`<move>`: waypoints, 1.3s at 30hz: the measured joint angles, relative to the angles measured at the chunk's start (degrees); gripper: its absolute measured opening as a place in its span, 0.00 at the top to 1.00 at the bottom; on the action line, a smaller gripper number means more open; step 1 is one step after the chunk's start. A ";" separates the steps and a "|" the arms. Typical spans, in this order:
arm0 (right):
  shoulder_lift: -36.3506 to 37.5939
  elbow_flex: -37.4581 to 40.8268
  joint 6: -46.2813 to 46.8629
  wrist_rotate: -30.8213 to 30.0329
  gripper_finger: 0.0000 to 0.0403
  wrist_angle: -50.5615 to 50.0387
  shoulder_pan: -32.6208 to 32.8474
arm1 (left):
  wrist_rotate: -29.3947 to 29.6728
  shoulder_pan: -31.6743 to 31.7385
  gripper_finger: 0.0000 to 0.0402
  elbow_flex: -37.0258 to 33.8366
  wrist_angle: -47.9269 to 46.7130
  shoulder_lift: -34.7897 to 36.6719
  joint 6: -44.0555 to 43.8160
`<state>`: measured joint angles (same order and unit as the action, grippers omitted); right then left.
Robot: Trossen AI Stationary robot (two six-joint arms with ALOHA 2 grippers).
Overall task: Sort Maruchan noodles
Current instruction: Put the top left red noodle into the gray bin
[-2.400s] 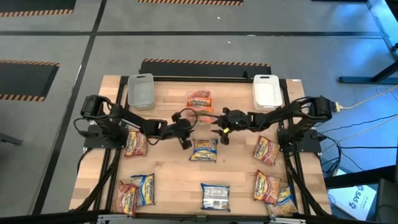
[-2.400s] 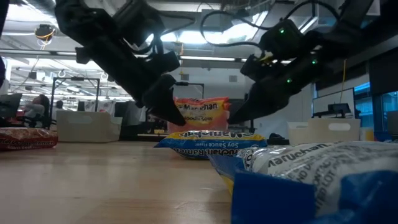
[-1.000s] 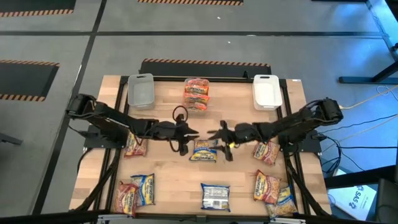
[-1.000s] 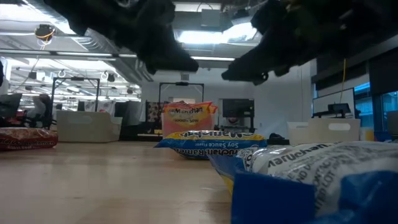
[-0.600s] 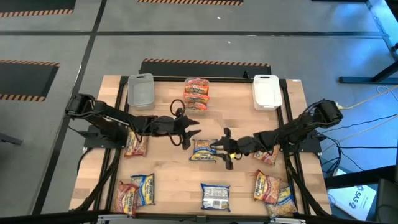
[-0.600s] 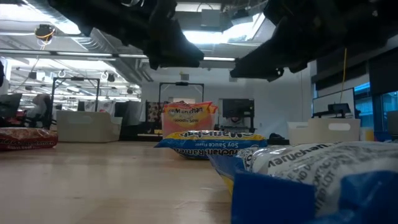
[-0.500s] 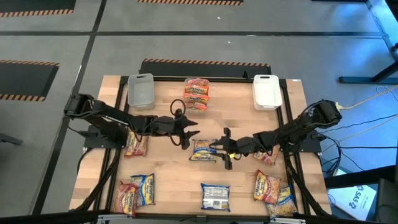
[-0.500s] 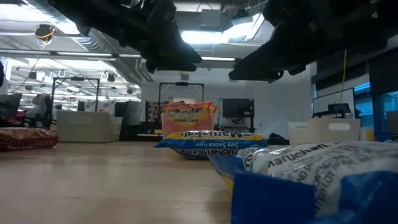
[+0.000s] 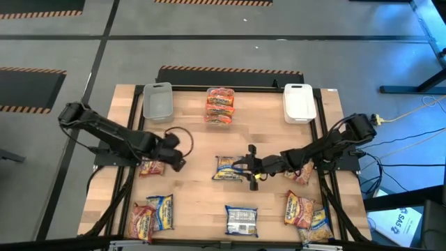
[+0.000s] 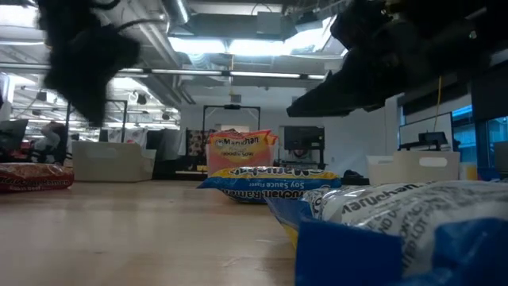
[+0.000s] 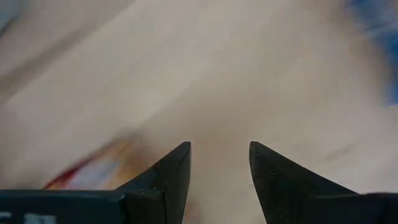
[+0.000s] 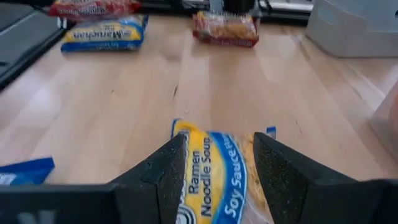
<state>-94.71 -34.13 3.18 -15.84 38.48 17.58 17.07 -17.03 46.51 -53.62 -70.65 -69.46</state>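
A blue-yellow Maruchan noodles packet (image 9: pixel 228 168) lies flat at the table's middle. My right gripper (image 9: pixel 251 168) hangs open just right of it; in the right wrist view its fingers (image 12: pixel 219 146) stand on either side above the packet (image 12: pixel 211 171), and the low view shows the gripper (image 10: pixel 317 99) clear above it. Pink-orange packets (image 9: pixel 219 107) lie stacked at the far middle. My left gripper (image 9: pixel 174 159) points down, open, beside a red packet (image 9: pixel 152 167) at the left; its fingers (image 11: pixel 217 155) hold nothing.
A clear bin (image 9: pixel 157 101) stands at the far left, a white bin (image 9: pixel 298 102) at the far right. More packets lie near the front: left (image 9: pixel 160 211), middle (image 9: pixel 241 219) and right (image 9: pixel 300 208). Another lies under the right arm (image 9: pixel 298 169).
My left gripper has opened and drawn back from the table's middle toward the left edge, tipping to point down by the red packet. My right gripper has shifted a little toward the near edge and higher, beside the blue-yellow packet. The pink-orange packets have moved toward the far edge; no other packet has moved.
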 joint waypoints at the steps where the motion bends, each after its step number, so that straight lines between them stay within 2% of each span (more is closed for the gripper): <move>1: -0.19 -0.01 -0.02 -0.02 0.56 -0.42 0.00 | -0.97 -0.61 0.61 -0.23 -3.35 -0.50 -3.20; 5: -0.81 -0.07 -0.11 -0.13 0.56 -0.48 0.00 | -5.47 -1.16 0.63 -2.90 -7.43 -2.69 -9.72; 7: -0.90 0.09 -0.14 -0.39 0.56 -0.83 0.00 | -7.37 -0.51 0.63 -4.90 -7.40 -4.25 -10.23; 11: -0.90 0.02 -0.13 -0.15 0.56 -0.72 0.00 | -7.25 0.61 0.63 -6.12 -7.03 -7.37 -9.22; 17: -0.90 0.02 -0.11 -0.17 0.56 -0.59 0.00 | -6.72 2.12 0.63 -5.75 -0.75 -9.25 -2.80; 23: -0.90 0.02 -0.09 -0.20 0.56 -0.41 0.00 | -6.27 1.38 0.63 -3.86 3.85 -9.52 -0.15; 34: -0.90 0.02 -0.07 -0.22 0.56 -0.28 0.00 | -11.71 0.41 0.63 -3.66 28.17 -9.55 11.17; 37: -0.90 0.02 -0.04 -0.21 0.56 -0.40 0.00 | -15.28 1.17 0.63 -1.48 25.65 -8.81 14.49; 39: -0.90 0.02 -0.04 -0.20 0.56 -0.39 0.00 | -14.66 1.57 0.63 0.88 20.44 -7.57 15.64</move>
<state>-95.61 -34.11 3.14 -16.04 38.09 17.58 2.41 -15.46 47.39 -33.18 -78.21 -53.83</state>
